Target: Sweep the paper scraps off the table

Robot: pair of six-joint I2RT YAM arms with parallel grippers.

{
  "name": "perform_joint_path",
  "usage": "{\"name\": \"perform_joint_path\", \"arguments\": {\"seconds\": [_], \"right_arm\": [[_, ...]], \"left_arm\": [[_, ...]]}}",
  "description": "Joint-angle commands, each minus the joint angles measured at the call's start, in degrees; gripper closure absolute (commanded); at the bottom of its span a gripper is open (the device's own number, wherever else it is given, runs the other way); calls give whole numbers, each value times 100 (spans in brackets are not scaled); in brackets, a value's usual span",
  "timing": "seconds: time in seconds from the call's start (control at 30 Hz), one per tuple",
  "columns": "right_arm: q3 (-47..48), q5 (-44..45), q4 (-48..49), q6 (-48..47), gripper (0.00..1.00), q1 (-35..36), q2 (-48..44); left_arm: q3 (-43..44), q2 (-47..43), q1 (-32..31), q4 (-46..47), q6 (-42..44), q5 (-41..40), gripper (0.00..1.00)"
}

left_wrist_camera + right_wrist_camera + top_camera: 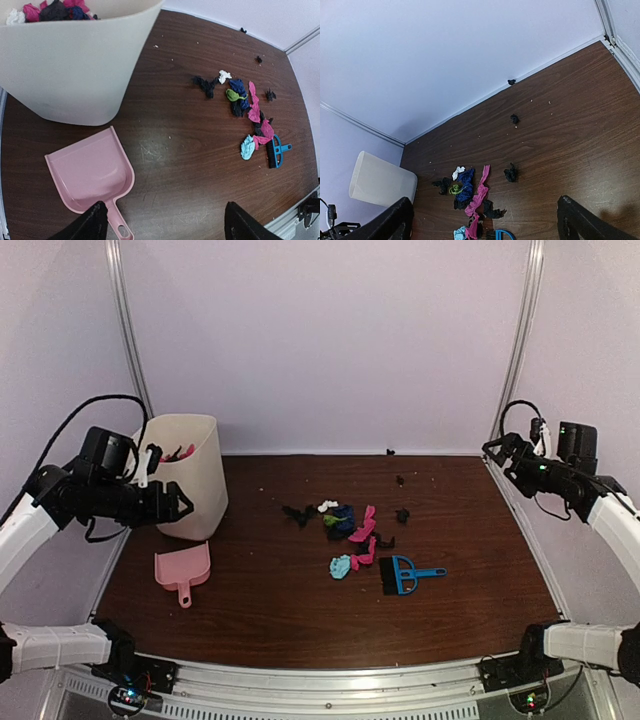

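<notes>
Paper scraps lie in a loose cluster mid-table [300, 610]: a pink strip [364, 524], dark blue [343, 517], green [330, 521], white [327, 506], light blue [341, 566] and black bits [296, 513]. Single black bits lie at the right [402, 514] and farther back [399, 481]. The cluster also shows in the left wrist view [254, 102] and the right wrist view [480, 190]. My left gripper [176, 506] [165, 225] is open and empty, raised beside the bin. My right gripper [493, 450] [487, 225] is open and empty, high at the right edge.
A cream bin [190, 475] with scraps inside [55, 10] stands back left. A pink dustpan [183, 570] [90, 172] lies in front of it. A blue hand brush [405, 575] [275, 152] lies just right of the cluster. Metal posts stand at the back corners.
</notes>
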Motion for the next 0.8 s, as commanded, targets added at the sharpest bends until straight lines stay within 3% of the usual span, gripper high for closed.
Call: {"name": "perform_joint_path", "arguments": {"seconds": [0.0, 0.23, 0.4, 0.57, 0.77], "right_arm": [[-99, -205, -59, 102, 0, -62, -165], [-47, -131, -902, -351, 0, -69, -242], [138, 264, -2100, -860, 0, 77, 118], [19, 791, -2624, -1017, 0, 755, 411], [-76, 1421, -2585, -932, 0, 1592, 935]], "left_arm": [[-175, -107, -405, -117, -351, 92, 19], [-452, -83, -1140, -145, -666, -103, 21], [-649, 6, -1534, 6, -729, -116, 22], [-716, 230, -1801, 228, -746, -104, 23], [-806, 428, -2062, 416, -779, -144, 24]]}}
